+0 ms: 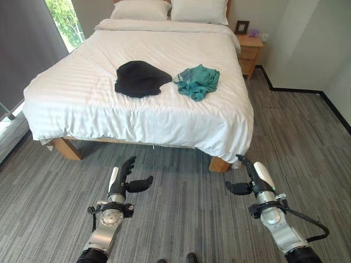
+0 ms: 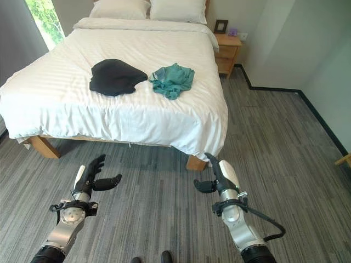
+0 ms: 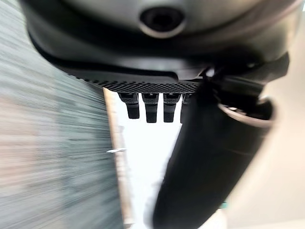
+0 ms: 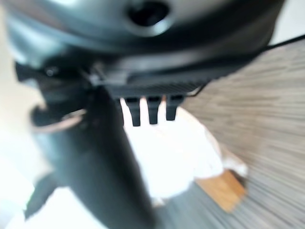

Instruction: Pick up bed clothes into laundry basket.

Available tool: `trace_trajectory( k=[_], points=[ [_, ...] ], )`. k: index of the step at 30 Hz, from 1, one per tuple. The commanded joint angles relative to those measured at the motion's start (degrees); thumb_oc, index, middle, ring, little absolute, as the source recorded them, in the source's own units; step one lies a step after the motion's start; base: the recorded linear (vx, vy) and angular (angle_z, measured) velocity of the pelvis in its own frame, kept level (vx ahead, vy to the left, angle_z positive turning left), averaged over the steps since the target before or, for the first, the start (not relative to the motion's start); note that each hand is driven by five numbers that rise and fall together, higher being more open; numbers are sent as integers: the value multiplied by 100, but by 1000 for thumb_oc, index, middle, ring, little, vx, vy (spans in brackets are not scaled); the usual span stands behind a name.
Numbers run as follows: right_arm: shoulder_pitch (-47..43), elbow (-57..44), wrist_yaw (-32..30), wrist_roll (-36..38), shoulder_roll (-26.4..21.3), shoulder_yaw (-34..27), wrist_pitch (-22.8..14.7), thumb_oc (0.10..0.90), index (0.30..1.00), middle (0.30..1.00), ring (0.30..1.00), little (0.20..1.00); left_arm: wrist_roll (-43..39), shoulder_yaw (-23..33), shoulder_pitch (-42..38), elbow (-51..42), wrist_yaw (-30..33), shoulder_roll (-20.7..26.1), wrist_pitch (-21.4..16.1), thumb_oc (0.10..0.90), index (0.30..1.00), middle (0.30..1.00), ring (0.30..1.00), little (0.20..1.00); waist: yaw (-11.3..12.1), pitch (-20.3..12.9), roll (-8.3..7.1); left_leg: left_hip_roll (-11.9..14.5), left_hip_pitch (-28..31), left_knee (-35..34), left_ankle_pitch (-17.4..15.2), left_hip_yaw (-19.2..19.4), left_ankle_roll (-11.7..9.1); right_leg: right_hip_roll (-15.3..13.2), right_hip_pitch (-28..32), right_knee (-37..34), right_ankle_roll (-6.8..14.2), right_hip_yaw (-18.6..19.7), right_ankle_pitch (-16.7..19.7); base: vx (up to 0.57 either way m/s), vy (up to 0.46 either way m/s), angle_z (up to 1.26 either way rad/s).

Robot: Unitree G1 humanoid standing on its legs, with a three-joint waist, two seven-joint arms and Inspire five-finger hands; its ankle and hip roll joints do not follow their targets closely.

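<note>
Left hand (image 1: 122,182): one, dark, raised above the carpet short of the bed's foot edge; fingers straight and spread wide, thumb out to the side, holding nothing.
Right hand (image 1: 253,178): one, dark with a white cover on its back, raised above the carpet near the bed's foot-right corner; fingers straight, thumb out to the side, holding nothing.
Carpet (image 1: 181,197): grey, streaked in fine lines, running under both hands and along the bed's right side.
Bed legs: two seen, blocky light wood, one at the foot-left corner (image 1: 66,148), one at the foot-right corner (image 1: 219,164).
Bed (image 1: 82,93): one, wide, covered by a white duvet with faint woven stripes, draped over the foot edge and both sides.
Black garment (image 1: 140,78): one, soft and crumpled into a rounded heap, lying on the duvet near the middle of the bed, closer to the foot edge than to the pillows.
Teal garment (image 1: 197,81): one, thin cloth, bunched with folds, lying just beside the black garment toward the bed's right side, a narrow strip of duvet between them.
Pillows: two, white, plump, side by side at the head edge, left (image 1: 141,9) and right (image 1: 200,10).
Nightstand (image 1: 250,52): one, light wood, boxy, with drawer fronts, by the head-right corner.
Picture frame (image 1: 242,27): one, dark, upright on the nightstand top.
Small purple thing (image 1: 253,33): one, beside the frame; kind not clear.
Window (image 1: 66,22): at far left, green leaves behind the glass.
</note>
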Motion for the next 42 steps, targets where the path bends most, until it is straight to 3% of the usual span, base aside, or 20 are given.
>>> trace_trajectory(
  k=[1,10,13,14,16,17,19,23,26,29,30,31,32,33,35,36,38,40,41,42],
  points=[
    [39,-869,-408,76,-85,-552,-763,800,900,900,900,900,-125,325,-36,-730,136,342,-789,800,900,900,900,900,-15,-504,-233,316,-254,12,-337,-116,-491,-570,-38,44,793,268,-413,0,0,0],
    [198,-875,-421,124,83,-593,-720,800,900,900,900,900,-198,492,272,-1156,40,312,-746,800,900,900,900,900,82,-320,-273,243,-150,20,-425,-253,-260,-536,-199,467,807,456,-570,17,41,-6],
    [220,-776,-480,139,107,-601,-664,800,900,900,900,900,-179,500,239,-1100,56,386,-685,800,900,900,900,900,94,-157,-260,213,-102,21,-460,-274,-166,-464,-658,1536,989,472,-513,-32,90,-7],
    [142,-720,-397,99,67,-492,-530,800,900,900,900,900,-157,507,239,-1123,106,434,-622,800,900,900,900,900,51,169,-203,243,0,13,-452,-268,-114,-355,-1402,2866,1309,455,295,-47,95,-12],
    [92,-728,-421,54,48,-458,-503,800,900,900,900,900,-124,506,200,-1086,157,419,-604,800,900,900,900,900,47,256,-145,302,3,12,-454,-328,-133,-267,-1768,3243,1266,404,271,36,53,-19],
    [109,-727,-426,66,56,-475,-483,800,900,900,900,900,-108,481,171,-1045,182,417,-589,800,900,900,900,900,28,278,-139,299,35,12,-460,-389,-126,-203,-1907,3236,1163,330,168,307,-39,11],
    [165,-682,-412,147,-30,-531,-439,800,900,900,900,900,-82,466,137,-1017,175,432,-585,800,900,900,900,900,-112,263,-278,102,139,12,-677,-497,-193,-115,-2016,1896,966,37,-242,470,-73,27],
    [346,-607,-533,134,-33,-628,-415,800,900,900,900,900,-13,299,-19,-872,148,372,-599,800,900,900,900,900,-327,252,-319,158,360,12,-1030,-733,-359,-49,-1950,240,1052,-253,101,306,-131,28],
    [673,-598,-520,131,55,-746,-425,800,900,900,900,900,123,157,5,-854,40,373,-597,800,900,900,900,900,-468,60,-393,447,486,12,-1247,-718,-585,-245,-1728,191,949,-189,239,323,-334,90],
    [798,-537,-479,152,43,-719,-436,800,900,900,900,900,77,72,191,-900,-21,277,-580,800,900,900,900,900,-518,33,-237,843,513,176,-940,-643,-756,-222,-1603,336,855,-178,158,305,-296,78],
    [734,-496,-459,256,-60,-686,-451,800,900,900,900,900,-65,-24,186,-1006,-142,259,-560,800,900,900,900,900,-480,231,-319,636,-527,2149,-199,-677,-699,-401,-1338,364,669,-162,139,125,-309,49],
    [716,-541,-461,274,-130,-687,-460,800,900,900,900,900,-113,-69,173,-1067,-187,271,-532,800,900,900,900,900,-471,324,-455,610,-946,3159,-2,-572,-676,-505,-1239,401,550,-105,93,122,-422,33],
    [742,-589,-467,251,-181,-694,-423,800,900,900,900,900,-156,-75,162,-1124,-207,280,-539,800,900,900,900,900,-464,351,-637,579,-1294,4064,-81,-410,-579,-646,-1164,383,458,-69,43,12,-242,26],
    [740,-594,-465,251,-174,-697,-420,800,900,900,900,900,-157,-74,157,-1125,-207,288,-538,800,900,900,900,900,-468,339,-657,554,-1352,4100,-60,-412,-575,-667,-1202,385,464,-64,67,0,-197,4],
    [561,-657,-532,161,-407,-732,-355,800,900,900,900,900,-151,-125,166,-1217,-192,296,-526,800,900,900,900,900,-342,353,-930,237,-2317,6344,-710,-191,-512,-916,-966,296,344,137,49,133,-165,-34],
    [504,-723,-530,141,-477,-770,-327,800,900,900,900,900,-157,-130,169,-1252,-207,295,-523,800,900,900,900,900,-320,339,-942,83,-2595,6588,-842,-101,-503,-960,-932,287,328,168,47,144,-87,-42],
    [479,-792,-528,131,-515,-793,-323,800,900,900,900,900,-156,-130,178,-1270,-207,288,-530,800,900,900,900,900,-291,329,-900,-19,-2729,6541,-1045,32,-519,-942,-828,282,311,166,-23,212,-17,-72],
    [456,-887,-540,97,-508,-881,-311,800,900,900,900,900,-168,-148,156,-1327,-223,254,-539,800,900,900,900,900,-221,344,-738,-129,-2744,5029,-1069,310,-468,-845,-619,256,378,186,-211,334,16,-47],
    [455,-889,-539,98,-513,-884,-310,800,900,900,900,900,-166,-148,152,-1326,-223,249,-540,800,900,900,900,900,-219,349,-780,-169,-2709,4939,-998,337,-464,-892,-627,260,381,201,-190,271,101,17],
    [414,-851,-585,72,-505,-851,-322,800,900,900,900,900,-148,-178,154,-1326,-205,236,-545,800,900,900,900,900,-170,328,-632,-228,-2453,3517,-844,369,-378,-765,-571,240,422,249,-278,418,195,-15]
  ],
)
